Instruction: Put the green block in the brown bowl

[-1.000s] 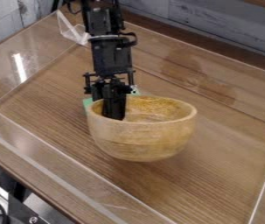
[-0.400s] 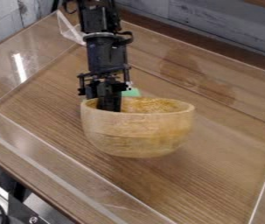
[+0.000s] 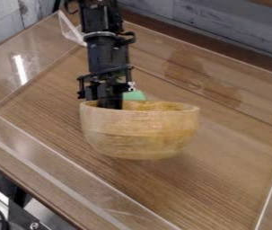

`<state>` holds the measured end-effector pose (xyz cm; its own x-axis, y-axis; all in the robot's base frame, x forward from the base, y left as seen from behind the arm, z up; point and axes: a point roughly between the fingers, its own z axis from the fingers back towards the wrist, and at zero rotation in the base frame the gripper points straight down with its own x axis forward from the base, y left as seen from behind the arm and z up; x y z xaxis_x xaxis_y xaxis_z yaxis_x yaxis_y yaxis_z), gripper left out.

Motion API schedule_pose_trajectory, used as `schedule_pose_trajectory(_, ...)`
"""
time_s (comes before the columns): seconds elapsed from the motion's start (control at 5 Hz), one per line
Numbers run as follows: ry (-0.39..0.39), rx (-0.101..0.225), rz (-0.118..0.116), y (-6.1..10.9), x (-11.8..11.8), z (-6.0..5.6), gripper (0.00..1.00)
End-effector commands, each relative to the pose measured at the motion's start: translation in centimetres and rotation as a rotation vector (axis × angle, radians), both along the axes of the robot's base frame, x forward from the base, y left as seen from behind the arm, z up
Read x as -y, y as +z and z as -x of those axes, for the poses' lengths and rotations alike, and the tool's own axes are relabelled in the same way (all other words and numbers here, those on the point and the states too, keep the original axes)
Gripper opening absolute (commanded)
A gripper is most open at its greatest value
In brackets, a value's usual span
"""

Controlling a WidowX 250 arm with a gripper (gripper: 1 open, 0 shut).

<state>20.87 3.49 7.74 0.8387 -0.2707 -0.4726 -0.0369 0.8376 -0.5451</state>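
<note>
With the green block (image 3: 133,93) still on the table behind the bowl, we hang right over the brown bowl's (image 3: 138,135) rim at ten o'clock. We still need to drop it inside.

The arm (image 3: 99,27) comes down from the far top edge, left of centre, as a dark, near-upright column; its lower part leans slightly toward the near side; the black wrist housing sits just above the gripper (image 3: 109,97). The gripper points downward, its dark fingers (image 3: 102,95) set close together with only a narrow gap; a green block (image 3: 133,94) shows just to their right, on the table behind the bowl; the fingers do not clamp it; the fingertips themselves are partly hidden low down.
</note>
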Motion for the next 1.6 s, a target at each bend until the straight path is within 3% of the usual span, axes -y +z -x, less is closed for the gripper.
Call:
schedule_pose_trajectory(0.0,0.008,0.012,-0.001,1.6,-0.2,0.2,0.0)
schedule_pose_trajectory(1.4,0.024,-0.196,0.123,0.9,0.6,2.9,0.0)
